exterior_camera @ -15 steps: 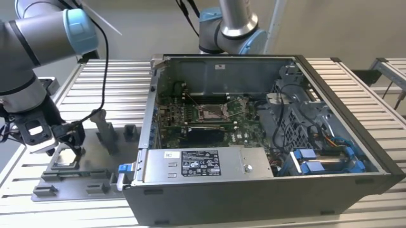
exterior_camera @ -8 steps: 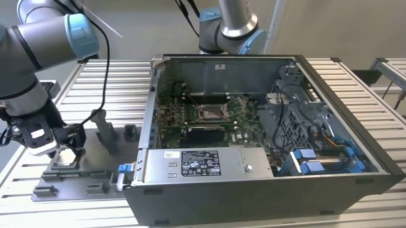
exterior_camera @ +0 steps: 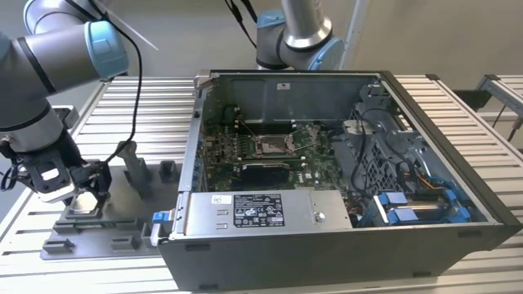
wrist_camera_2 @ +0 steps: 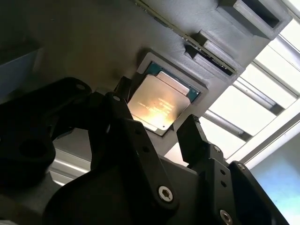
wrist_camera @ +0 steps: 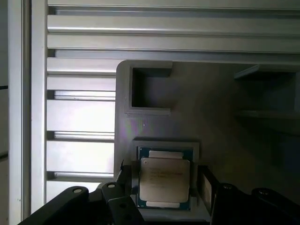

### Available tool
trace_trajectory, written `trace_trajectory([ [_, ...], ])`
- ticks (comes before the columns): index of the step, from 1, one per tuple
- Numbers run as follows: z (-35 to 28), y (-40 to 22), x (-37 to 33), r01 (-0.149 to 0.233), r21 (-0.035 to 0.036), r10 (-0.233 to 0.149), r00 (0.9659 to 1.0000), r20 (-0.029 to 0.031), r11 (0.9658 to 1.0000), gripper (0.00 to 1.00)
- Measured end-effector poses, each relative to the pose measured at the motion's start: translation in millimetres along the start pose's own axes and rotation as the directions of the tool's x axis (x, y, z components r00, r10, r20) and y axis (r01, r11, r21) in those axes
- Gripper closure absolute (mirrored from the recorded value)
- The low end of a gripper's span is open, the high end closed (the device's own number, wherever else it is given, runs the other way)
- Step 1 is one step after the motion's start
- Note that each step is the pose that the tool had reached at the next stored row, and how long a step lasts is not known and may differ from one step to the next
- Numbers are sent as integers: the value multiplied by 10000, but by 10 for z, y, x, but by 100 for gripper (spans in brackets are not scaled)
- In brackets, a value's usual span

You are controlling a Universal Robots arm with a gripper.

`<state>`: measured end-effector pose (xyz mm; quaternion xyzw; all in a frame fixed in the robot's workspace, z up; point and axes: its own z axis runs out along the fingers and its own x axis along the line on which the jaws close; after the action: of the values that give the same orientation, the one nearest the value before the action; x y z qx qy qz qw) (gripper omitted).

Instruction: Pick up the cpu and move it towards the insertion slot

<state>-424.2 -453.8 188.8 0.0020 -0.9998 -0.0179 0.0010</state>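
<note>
The jaws stand open and low over the cpu (wrist_camera_2: 159, 103), one of the two dark fingers (wrist_camera_2: 191, 136) on each side of it and nothing held between them. In both wrist views a sliver of gap shows between each finger and the chip's edge, so I judge that they bracket it rather than pinch it, though how close the contact is on the nearer side is hard to tell. The cpu lies flat, silvery face up, seated in its square pocket in the grey fixture tray (exterior_camera: 122, 229). The tray rests on the slatted tabletop (exterior_camera: 147, 116), at the exterior view's left of the open computer case (exterior_camera: 343, 245). The insertion slot (exterior_camera: 272, 144), a shiny metal frame with a brownish centre, sits on the green circuit board (exterior_camera: 219, 153) inside that case, well apart from the tray, with the case wall between them. The arm (exterior_camera: 33, 92) reaches down to the tray at the exterior view's left edge. By my reading the task is at its first step: the approach is made and the jaws are lined up, but the chip is not yet gripped or lifted, and the whole carry toward the slot is left to do.
</note>
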Motion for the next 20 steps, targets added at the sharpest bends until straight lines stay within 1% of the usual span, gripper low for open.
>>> trace_trajectory([
  [7,13,-40,0,2,-1,-2,10000,2,10000,0],
  [20,14,-40,0,2,2,-2,10000,1,10000,0],
])
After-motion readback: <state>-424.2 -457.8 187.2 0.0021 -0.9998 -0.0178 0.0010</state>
